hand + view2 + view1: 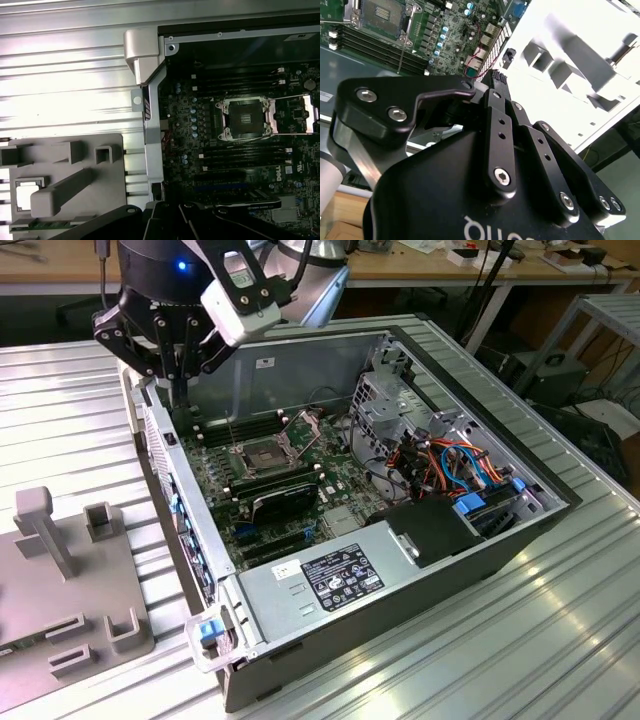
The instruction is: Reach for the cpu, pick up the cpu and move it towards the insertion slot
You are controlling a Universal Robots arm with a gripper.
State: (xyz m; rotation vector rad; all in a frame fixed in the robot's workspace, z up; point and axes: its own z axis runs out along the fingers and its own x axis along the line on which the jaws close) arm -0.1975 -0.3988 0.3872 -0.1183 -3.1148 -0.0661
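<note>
In the first wrist view the cpu is a small pale square lying in a recess of the grey holder block, beside the open computer case. The insertion slot is a square socket with a dark centre and shiny frame on the motherboard; its retention plate stands hinged up. The slot is also in the exterior view and the second wrist view. My gripper hangs above the case's rear corner at the exterior view's left, between holder and slot. Nothing shows in my gripper.
The case wall runs between the holder block and the motherboard. A black card and long memory slots lie beside the socket. A drive cage, coloured cables and a power supply stand at the exterior view's right.
</note>
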